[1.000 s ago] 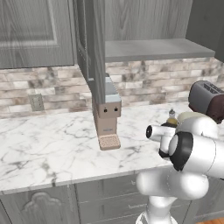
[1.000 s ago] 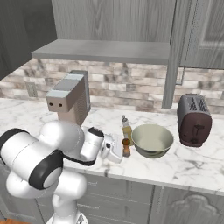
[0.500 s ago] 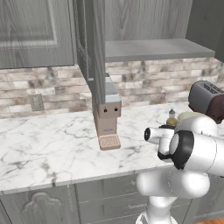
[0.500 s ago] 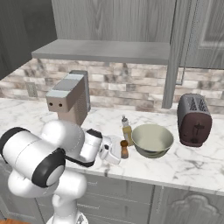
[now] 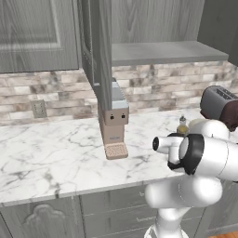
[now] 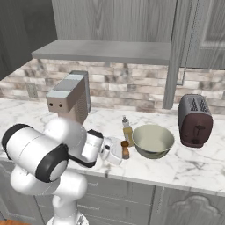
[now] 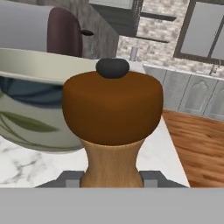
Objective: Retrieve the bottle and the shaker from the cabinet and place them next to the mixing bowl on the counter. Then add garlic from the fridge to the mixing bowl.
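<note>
Two of the task's things are already seen down on the counter (image 6: 193, 165): beneath the opened cabinet (image 6: 105, 50), the mixing bowl (image 6: 153, 140) is set before the toaster (image 6: 195, 119), the bottle (image 6: 128, 131) is stood upright just beside the bowl's rim, and the shaker (image 6: 125, 149) is placed in front of the bottle, close to the bowl. The shaker's waist is framed by the gripper (image 7: 112, 180) in the hand view, but whether it is pinched or already let go cannot be told. The placing of the shaker is judged to be the step in hand. Next, a clean release and a straight withdrawal are called for, so that nothing is toppled, before the fridge is approached for garlic
</note>
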{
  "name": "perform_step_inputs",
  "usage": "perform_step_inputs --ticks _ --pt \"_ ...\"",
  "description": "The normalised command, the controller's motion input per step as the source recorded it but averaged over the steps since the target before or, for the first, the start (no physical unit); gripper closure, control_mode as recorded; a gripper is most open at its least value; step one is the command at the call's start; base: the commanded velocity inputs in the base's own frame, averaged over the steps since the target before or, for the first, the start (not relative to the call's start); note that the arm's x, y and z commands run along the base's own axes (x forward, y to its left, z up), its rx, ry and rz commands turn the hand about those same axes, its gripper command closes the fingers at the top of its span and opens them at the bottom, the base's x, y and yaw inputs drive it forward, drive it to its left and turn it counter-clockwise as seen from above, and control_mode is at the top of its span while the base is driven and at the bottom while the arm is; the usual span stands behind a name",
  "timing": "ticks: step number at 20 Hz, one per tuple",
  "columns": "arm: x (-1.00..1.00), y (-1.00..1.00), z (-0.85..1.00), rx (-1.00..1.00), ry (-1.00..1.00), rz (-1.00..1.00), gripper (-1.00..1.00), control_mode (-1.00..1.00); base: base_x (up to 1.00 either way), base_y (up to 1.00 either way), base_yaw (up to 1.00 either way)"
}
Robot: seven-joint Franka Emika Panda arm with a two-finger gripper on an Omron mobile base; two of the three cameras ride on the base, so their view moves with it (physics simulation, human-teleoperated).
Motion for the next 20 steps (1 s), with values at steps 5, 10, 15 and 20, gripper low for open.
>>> perform_step_inputs --ticks 5,10,15,20 --pt "0.08 0.0 -0.13 -0.01 0.0 0.0 1.0 -1.0 0.0 0.0 0.0" --pt "0.12 0.0 -0.26 0.0 0.0 0.0 1.0 -1.0 0.0 0.0 0.0" --pt "0.03 0.0 -0.11 0.0 -0.01 0.0 1.0 -1.0 0.0 0.0 0.0" --pt "0.0 0.0 0.0 0.0 0.0 0.0 -1.0 -1.0 0.0 0.0 0.0"
